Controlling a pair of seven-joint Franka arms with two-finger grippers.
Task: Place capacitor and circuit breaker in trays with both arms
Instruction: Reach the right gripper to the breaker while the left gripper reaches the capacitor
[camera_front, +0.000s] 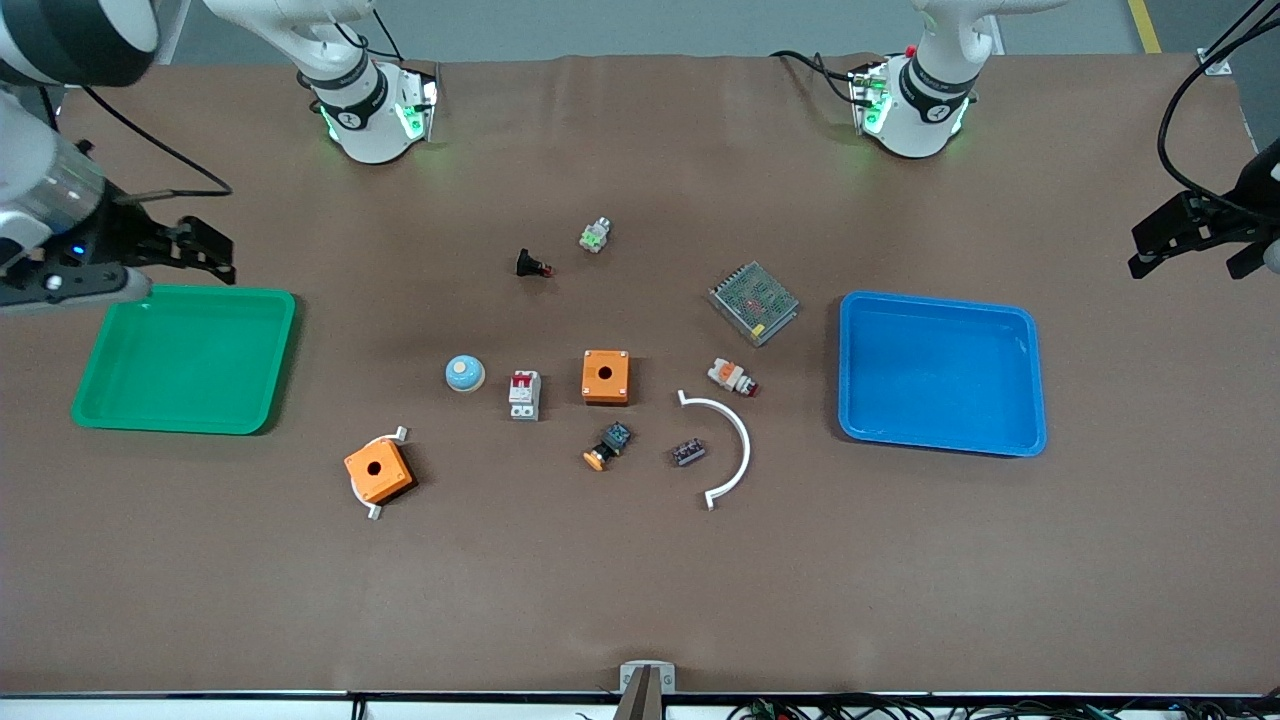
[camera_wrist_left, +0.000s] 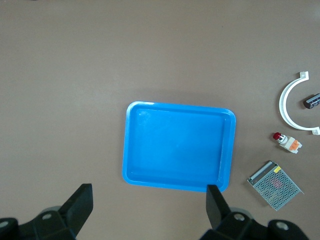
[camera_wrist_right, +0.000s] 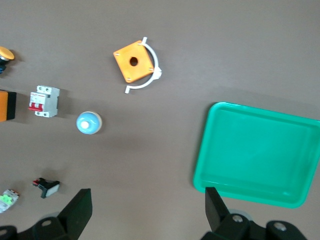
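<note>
Fingers spread, both grippers; capacitor (camera_front: 688, 452) dark, seemingly purplish; circuit breaker (camera_front: 524, 394) white, red levers.

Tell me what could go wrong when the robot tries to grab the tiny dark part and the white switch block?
The capacitor is tiny and sits inside a white curved bracket, so an open gripper might bump the bracket. The circuit breaker stands beside a blue dome and an orange box, which could get nudged.

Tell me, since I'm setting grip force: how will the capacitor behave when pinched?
The capacitor looks tiny and rounded, so it probably weighs little and may roll or slip between the fingers. It lies beside the white curved bracket, which might hinder it.
</note>
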